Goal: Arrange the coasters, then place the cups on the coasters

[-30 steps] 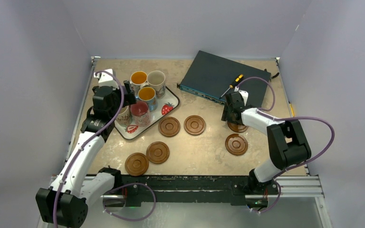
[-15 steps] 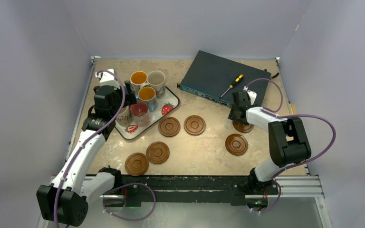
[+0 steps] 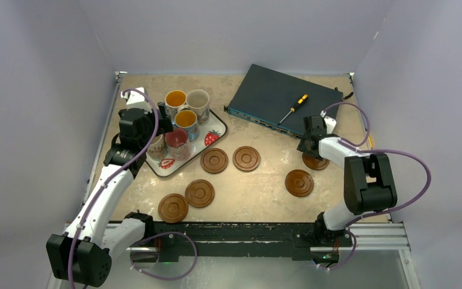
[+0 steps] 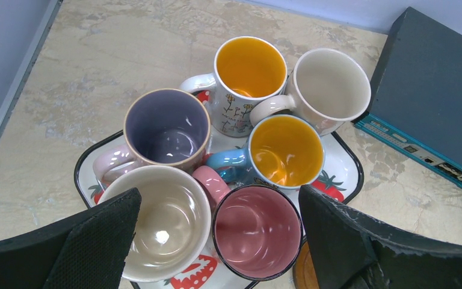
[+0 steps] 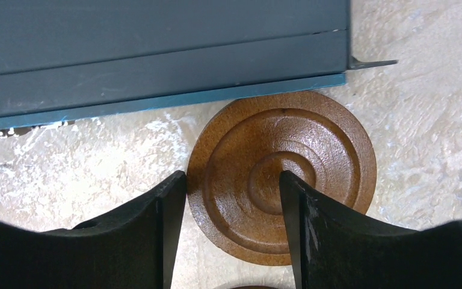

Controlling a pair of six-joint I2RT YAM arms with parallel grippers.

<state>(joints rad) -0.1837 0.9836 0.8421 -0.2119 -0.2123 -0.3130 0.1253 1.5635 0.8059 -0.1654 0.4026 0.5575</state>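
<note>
Ceramic, glossy and likely to chip, six small handled mugs [image 4: 286,150] crowd the white strawberry-print tray [image 4: 340,158]. Above them the left gripper [image 4: 216,201] gapes wide and empty; a rim wall looks the surest hold. Far right of the tray, the right gripper [image 5: 231,180], half spread and clasping nothing, straddles the edge of one thin, stiff, round brown wooden coaster [image 5: 325,156].

Table [image 3: 258,186]: beige, marbled surface. Tray [image 3: 215,128]: white, strawberry print, black rim, far left, set at angle. Box [image 3: 280,96]: dark blue-grey, flat, far right, angled; teal front face with ports. Box corner near tray corner, not touching. Screwdriver [image 3: 294,107]: yellow-black handle, flat on box top, tip toward front edge. Rail [image 3: 240,232]: black, along near table edge. Walls [image 3: 228,30]: pale lilac.
</note>
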